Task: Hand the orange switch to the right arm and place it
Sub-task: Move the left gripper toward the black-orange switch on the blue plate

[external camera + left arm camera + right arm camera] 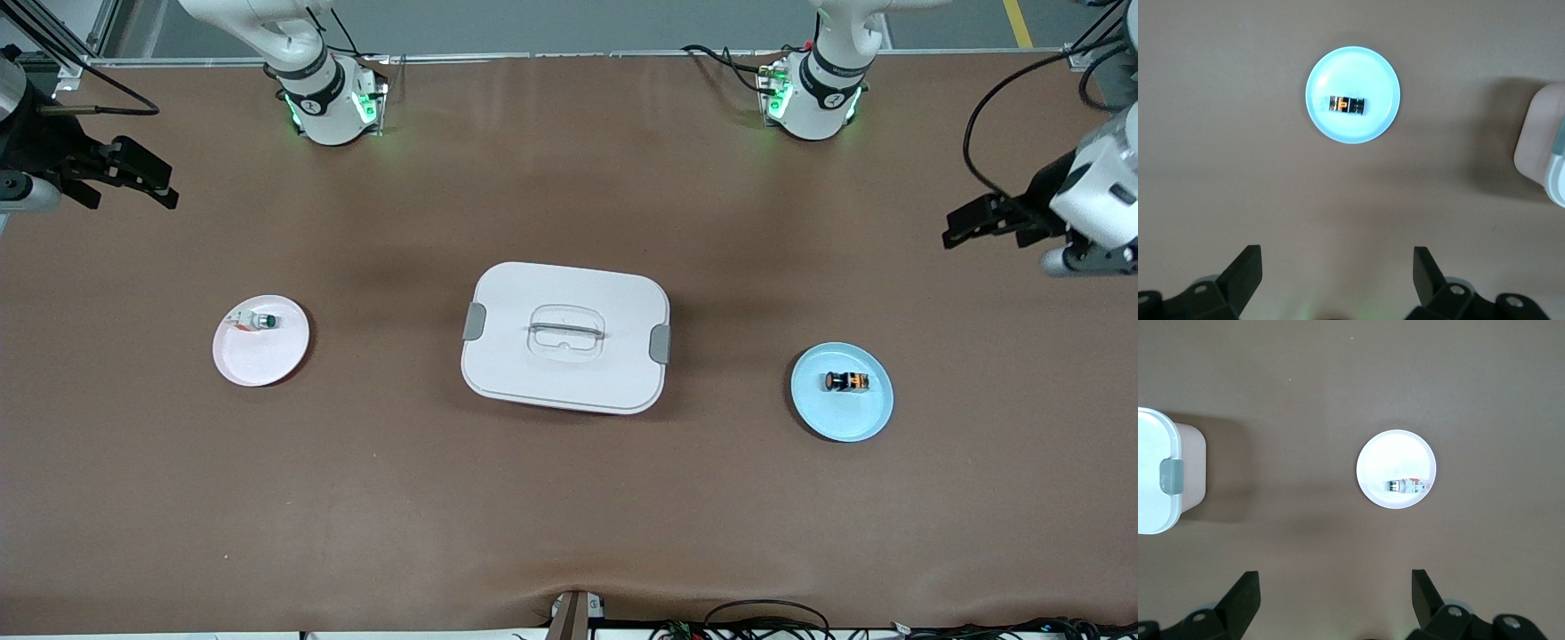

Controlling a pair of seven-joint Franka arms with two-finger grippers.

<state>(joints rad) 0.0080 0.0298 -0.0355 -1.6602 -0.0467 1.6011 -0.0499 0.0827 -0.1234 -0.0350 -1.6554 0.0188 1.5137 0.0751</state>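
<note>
while the orange switch lies on its blue plate at the frame's lower right, left gripper and right gripper hang spread wide near the upper corners, apparently ready.

Front camera high, facing arm bases, whole brown worktop. Wrist cameras look straight down from height; all three share the white lidded box.

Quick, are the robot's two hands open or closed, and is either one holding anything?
Left end effector: open, holding nothing, up over the table's left-arm end.
Right end effector: open, holding nothing, up over the table's right-arm end.
</note>
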